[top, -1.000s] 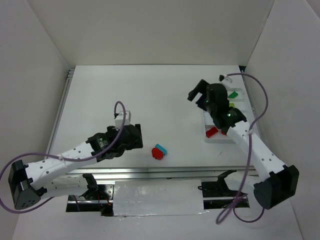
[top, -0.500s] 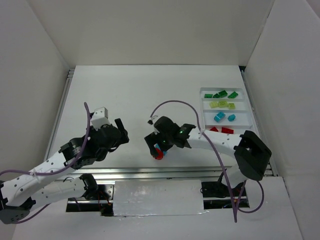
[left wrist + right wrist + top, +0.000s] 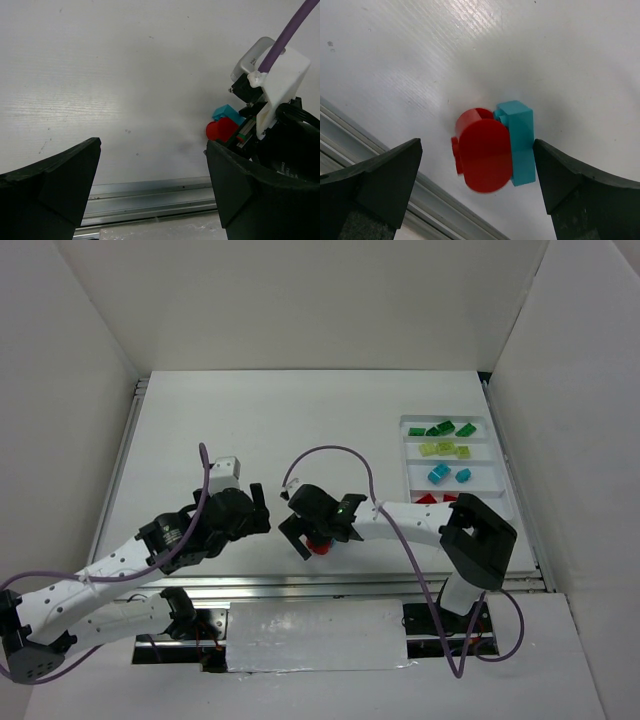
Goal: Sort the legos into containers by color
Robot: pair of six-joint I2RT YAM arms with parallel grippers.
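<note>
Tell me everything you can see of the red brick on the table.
The red brick is glossy plastic with a rounded, oval face and small studs showing at its left edge. It lies on the white table, pressed against a cyan brick. The open right pincer straddles it without touching.

No text, label, brand, number or sign can be read in any of the views.

White table, plain white walls
</note>
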